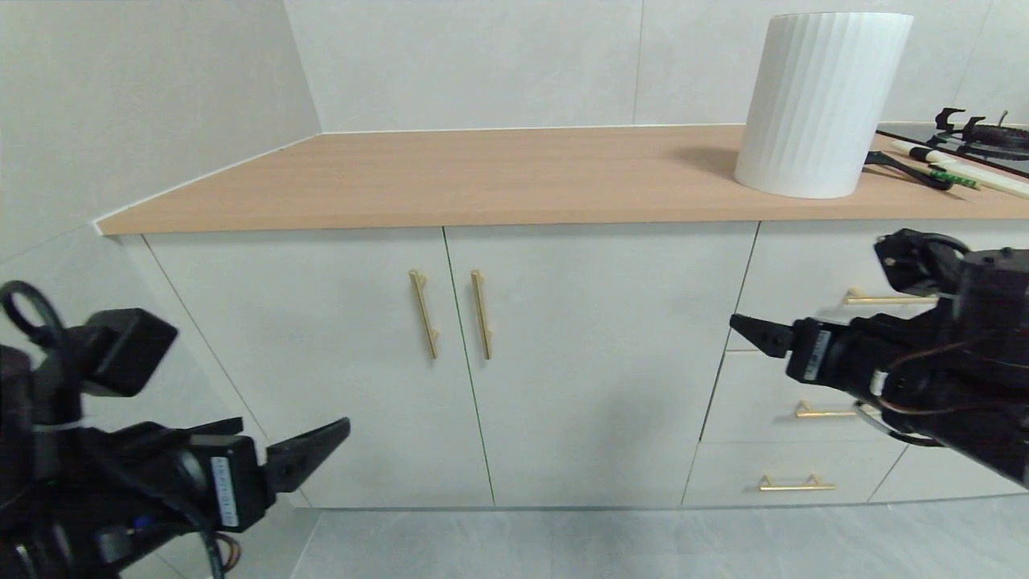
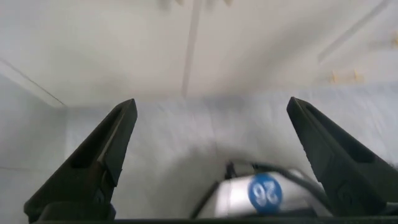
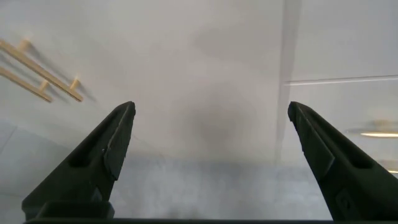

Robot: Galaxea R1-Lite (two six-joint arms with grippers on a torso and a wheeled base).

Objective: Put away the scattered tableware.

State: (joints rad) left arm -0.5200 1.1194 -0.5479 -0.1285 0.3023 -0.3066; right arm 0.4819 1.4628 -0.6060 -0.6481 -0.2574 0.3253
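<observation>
left gripper point(image 2: 211, 102) spread, empty | right gripper point(image 3: 211, 106) spread, empty | tableware point(image 1: 940, 170) on counter point(image 1: 482, 177), just beside white ribbed holder point(image 1: 820, 104) (likely destination) | looks slim, light, stiff, probably slippery: pinch mid-shaft

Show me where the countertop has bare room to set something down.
The countertop is bare from its left end across to the white ribbed container. Right of the container it is crowded: utensils lie beside the stove.
</observation>
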